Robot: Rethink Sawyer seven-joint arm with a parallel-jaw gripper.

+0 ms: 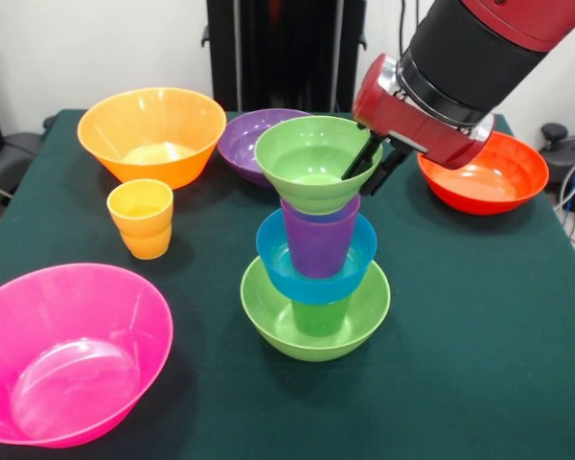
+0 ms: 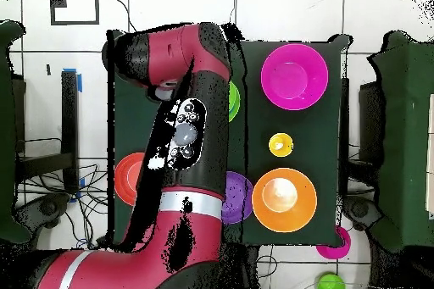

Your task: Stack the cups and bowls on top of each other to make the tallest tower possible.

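Note:
The tower stands mid-table: a lime-green bowl (image 1: 268,311) holds a green cup (image 1: 322,316), then a blue bowl (image 1: 273,251) and a purple cup (image 1: 319,241), with a small green bowl (image 1: 302,158) above. My gripper (image 1: 377,165) is at the top bowl's right rim, one finger inside and one outside, closed on the rim, so it is holding the bowl. The top bowl is held just above the purple cup. In the overhead view the arm (image 2: 182,133) hides the tower except a lime-green sliver (image 2: 234,99).
A yellow-orange cup (image 1: 141,218) (image 2: 280,143) stands to the left of the tower. Large bowls ring it: pink (image 1: 67,355) (image 2: 293,75), orange (image 1: 151,134) (image 2: 284,199), purple (image 1: 244,144) (image 2: 240,197) and red-orange (image 1: 484,174) (image 2: 129,175).

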